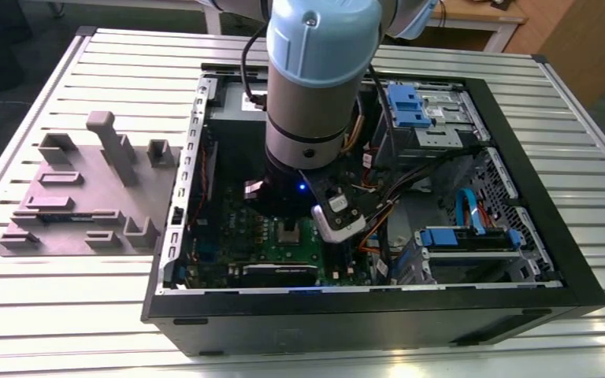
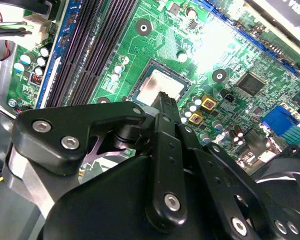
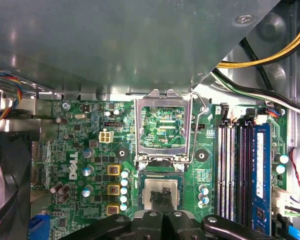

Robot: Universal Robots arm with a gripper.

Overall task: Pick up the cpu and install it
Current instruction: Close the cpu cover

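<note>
The cpu [image 3: 160, 186], a small square chip with a pale silver top, lies flat in the socket on the green motherboard [image 3: 80, 150]. In the second wrist view the cpu [image 2: 159, 89] shows just past the fingertips. My gripper [image 3: 163, 194] hangs right over the chip with its two black fingers pressed together, tips at or just above the metal top; I cannot tell whether they touch it. The socket's metal load frame [image 3: 162, 125] stands tipped open behind the chip. In the exterior view the arm reaches down into the open computer case [image 1: 387, 303] above the cpu [image 1: 290, 230].
Dark memory slots [image 3: 235, 170] run beside the socket and a black fan [image 3: 5, 190] sits on the other side. Yellow and black cables [image 3: 260, 60] cross one corner. Blue drive bays [image 1: 408, 106] fill the case's right. A grey fixture block [image 1: 82, 197] stands at the exterior view's left.
</note>
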